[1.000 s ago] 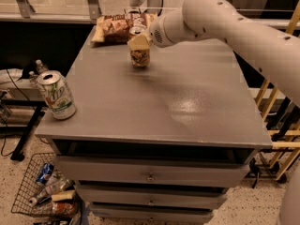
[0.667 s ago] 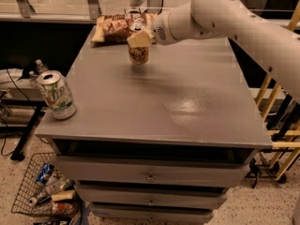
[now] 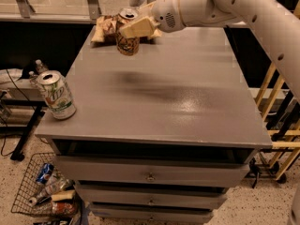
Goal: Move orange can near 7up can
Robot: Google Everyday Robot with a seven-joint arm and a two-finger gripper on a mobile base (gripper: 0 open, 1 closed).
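grey drawer cabinet [image 3: 187, 107], speckled floor [image 3: 265, 203] (wire basket [image 3: 26, 177] left)

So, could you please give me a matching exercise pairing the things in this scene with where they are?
1 orange can
2 7up can
3 snack bag
4 wire basket

A on the floor
B tabletop's front left corner
C tabletop's far edge
D in the gripper, above the tabletop's far left

Pairs: 1-D, 2-B, 3-C, 4-A.

- Orange can [image 3: 127, 45]: orange-brown, pale script, silver top.
- 7up can [image 3: 56, 96]: white and light green, green lettering.
- Gripper [image 3: 136, 28]: cream, clasping the orange can over the far edge.
- Table [image 3: 187, 102]: plain grey.
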